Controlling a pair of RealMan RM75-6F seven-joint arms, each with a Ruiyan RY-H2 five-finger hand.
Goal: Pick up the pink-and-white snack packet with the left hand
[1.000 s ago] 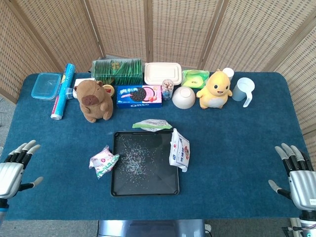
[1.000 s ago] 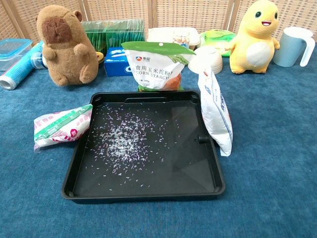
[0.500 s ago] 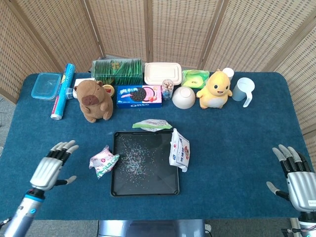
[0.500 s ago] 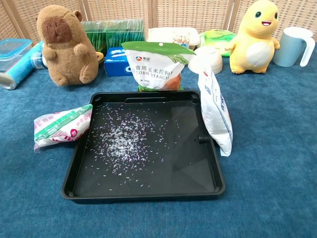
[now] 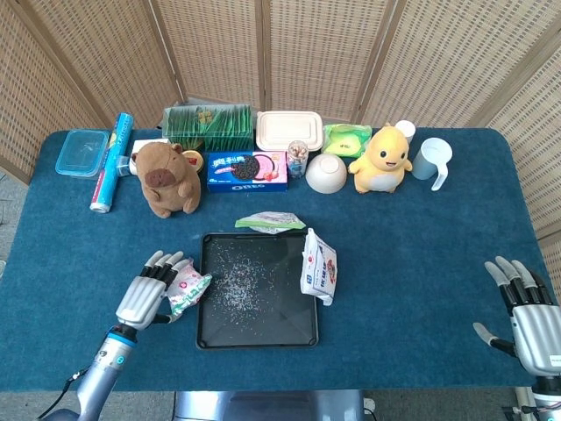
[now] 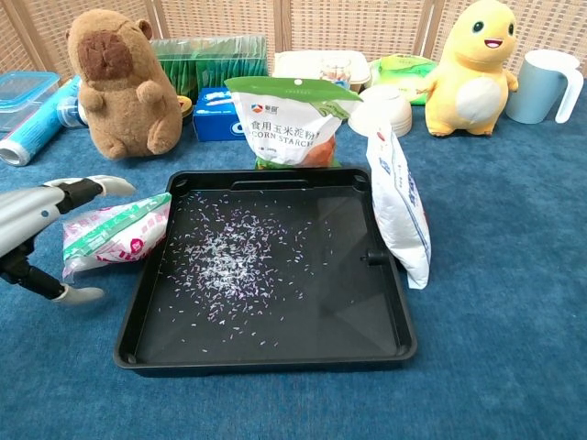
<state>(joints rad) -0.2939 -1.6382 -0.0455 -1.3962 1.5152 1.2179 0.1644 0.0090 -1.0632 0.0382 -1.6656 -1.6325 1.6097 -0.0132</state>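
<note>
The pink-and-white snack packet (image 5: 188,288) (image 6: 112,235) lies on the blue cloth against the left rim of the black tray (image 5: 210,335) (image 6: 266,359). My left hand (image 5: 149,289) (image 6: 35,229) hovers over the packet's left end with fingers spread, holding nothing; in the chest view its fingers reach above the packet and the thumb curls below. My right hand (image 5: 529,314) stays open at the table's far right edge and does not show in the chest view.
A white bag (image 5: 318,267) leans on the tray's right rim and a corn starch bag (image 6: 292,119) stands behind it. A capybara plush (image 5: 166,178), Oreo box (image 5: 247,170), bowl (image 5: 325,173), duck toy (image 5: 383,159), cup (image 5: 431,159) and boxes line the back.
My left hand has moved right across the cloth from the table's left edge to the snack packet, entering the chest view. The right hand has hardly moved.
</note>
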